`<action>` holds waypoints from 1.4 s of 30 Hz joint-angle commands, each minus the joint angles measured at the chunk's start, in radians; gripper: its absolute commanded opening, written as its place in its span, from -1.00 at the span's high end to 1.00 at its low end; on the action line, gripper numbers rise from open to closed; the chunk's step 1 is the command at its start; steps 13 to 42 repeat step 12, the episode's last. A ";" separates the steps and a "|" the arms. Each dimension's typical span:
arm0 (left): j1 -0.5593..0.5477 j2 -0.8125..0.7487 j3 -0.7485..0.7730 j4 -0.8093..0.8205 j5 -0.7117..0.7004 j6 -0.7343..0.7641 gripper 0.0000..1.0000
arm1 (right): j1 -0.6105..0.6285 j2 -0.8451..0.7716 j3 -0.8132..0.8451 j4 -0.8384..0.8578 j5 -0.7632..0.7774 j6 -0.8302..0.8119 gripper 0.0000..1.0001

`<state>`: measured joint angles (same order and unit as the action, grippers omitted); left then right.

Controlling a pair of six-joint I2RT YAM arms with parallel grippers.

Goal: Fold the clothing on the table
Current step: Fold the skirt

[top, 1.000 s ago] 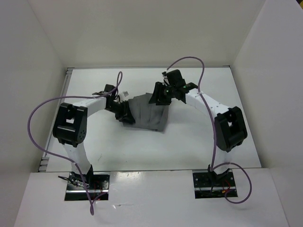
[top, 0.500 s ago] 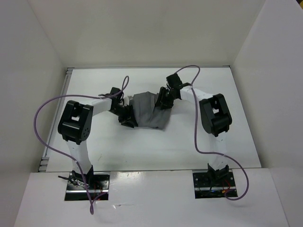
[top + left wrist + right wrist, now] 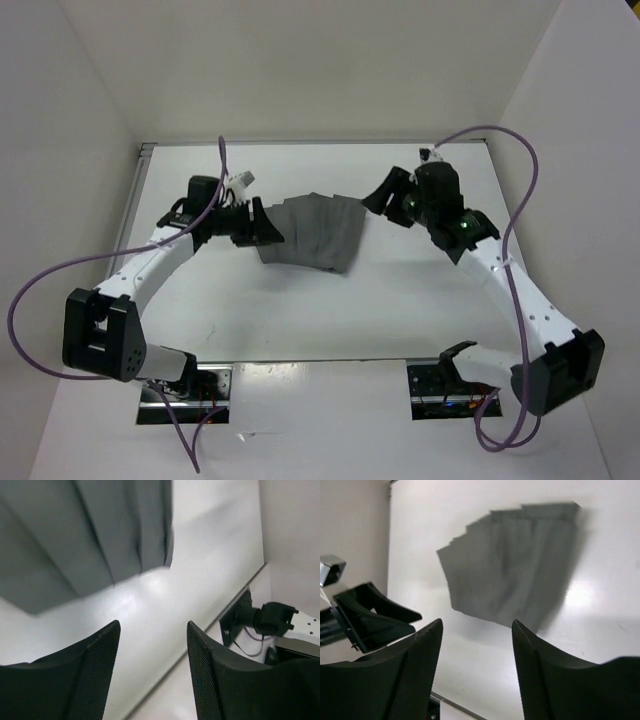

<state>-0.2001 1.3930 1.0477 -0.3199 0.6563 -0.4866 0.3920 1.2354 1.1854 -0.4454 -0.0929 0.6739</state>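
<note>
The clothing (image 3: 315, 232) is laid flat in the middle of the counter (image 3: 400, 300). It is flanked by the left pincer (image 3: 267, 226) and the right pincer (image 3: 383, 197), both seen spread open and empty.

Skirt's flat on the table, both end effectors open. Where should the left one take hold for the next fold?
Probably the left edge of the skirt, coming in low from the left, where the left end effector faces it. The thin fabric lies flat on the table, so one finger must slide under that free edge.
</note>
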 commanded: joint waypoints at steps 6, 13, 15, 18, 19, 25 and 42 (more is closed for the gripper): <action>-0.002 -0.090 -0.196 0.085 0.006 -0.165 -0.19 | -0.054 -0.259 -0.306 -0.142 0.239 0.234 -0.35; -0.002 -0.126 -0.209 0.084 -0.061 -0.205 -0.47 | -0.194 -0.410 -0.369 -0.162 0.216 0.234 -0.42; -0.002 -0.126 -0.209 0.084 -0.061 -0.205 -0.47 | -0.194 -0.410 -0.369 -0.162 0.216 0.234 -0.42; -0.002 -0.126 -0.209 0.084 -0.061 -0.205 -0.47 | -0.194 -0.410 -0.369 -0.162 0.216 0.234 -0.42; -0.002 -0.126 -0.209 0.084 -0.061 -0.205 -0.47 | -0.194 -0.410 -0.369 -0.162 0.216 0.234 -0.42; -0.002 -0.126 -0.209 0.084 -0.061 -0.205 -0.47 | -0.194 -0.410 -0.369 -0.162 0.216 0.234 -0.42; -0.002 -0.126 -0.209 0.084 -0.061 -0.205 -0.47 | -0.194 -0.410 -0.369 -0.162 0.216 0.234 -0.42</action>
